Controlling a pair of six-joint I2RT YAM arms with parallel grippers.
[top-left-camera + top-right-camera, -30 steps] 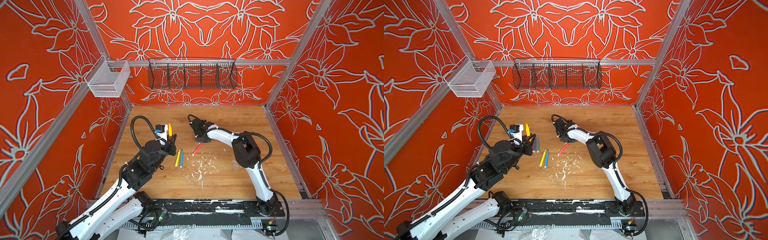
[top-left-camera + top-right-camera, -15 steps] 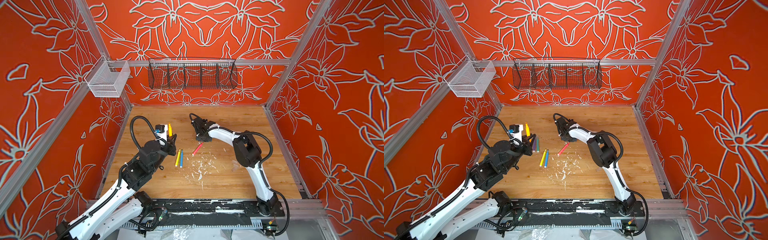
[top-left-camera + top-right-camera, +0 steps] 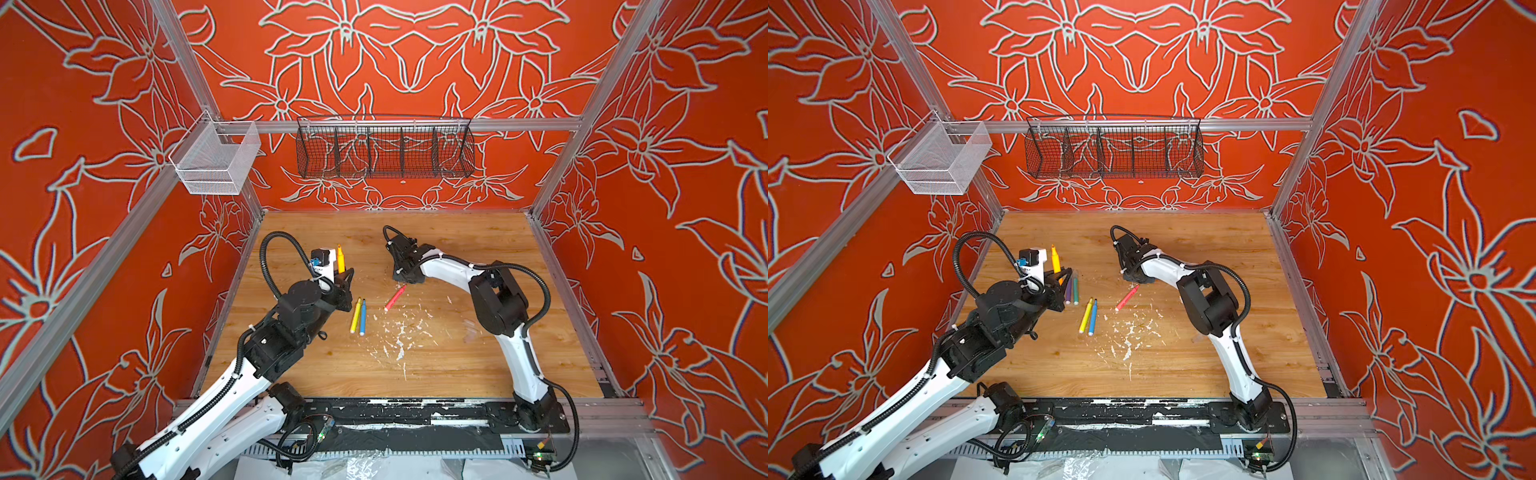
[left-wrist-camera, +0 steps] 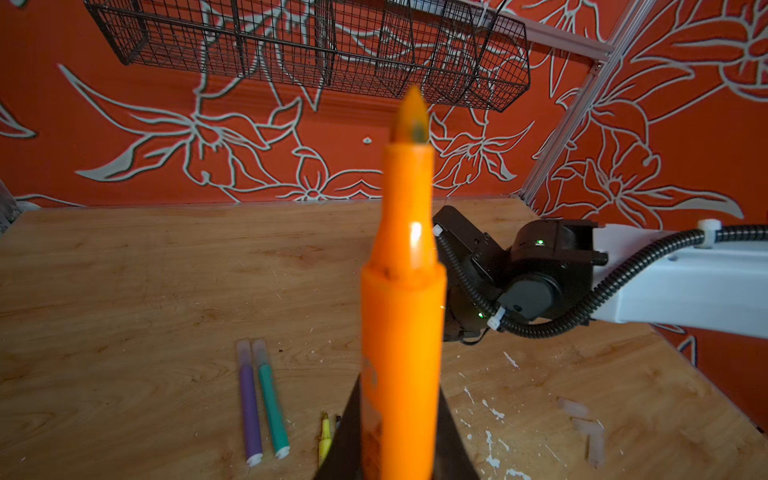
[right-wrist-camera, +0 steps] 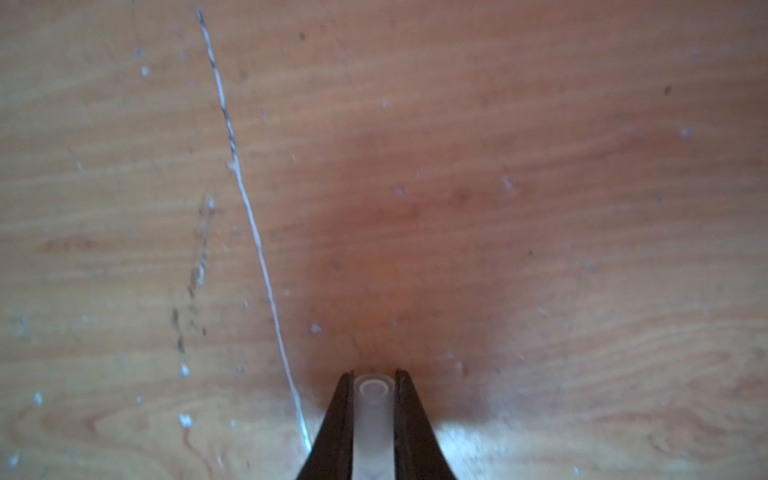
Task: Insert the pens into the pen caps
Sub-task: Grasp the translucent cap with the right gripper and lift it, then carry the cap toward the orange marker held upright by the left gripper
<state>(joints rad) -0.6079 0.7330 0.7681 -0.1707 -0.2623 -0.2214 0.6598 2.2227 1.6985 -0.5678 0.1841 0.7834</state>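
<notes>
That's the change: your right gripper (image 5: 372, 380) has just pinched shut, and the wrist view shows a clear pen cap (image 5: 372, 415) clamped between its jaws, low over the tabletop (image 3: 478, 365). Your left gripper (image 3: 345, 277) is clamped on the orange pen (image 4: 401, 291), which stands tip up and ready. So you hold both halves now, and I'd say the next job is to lift the cap and carry it over that tip.

Watch the pink-red pen (image 3: 395, 298): it lies just beside the right gripper on the near side, so rise before you swing. There's bare wood between the two grippers, which gives you room to meet there. The yellow pen (image 3: 355, 316) and blue pen (image 3: 363, 318) lie side by side, nearer the left arm. The purple pen (image 3: 1068, 291) and green pen (image 3: 1076, 291) sit just beside the left gripper, close to the left wall, and look capped already. Three spare caps (image 4: 584, 424) wait on the wood.
</notes>
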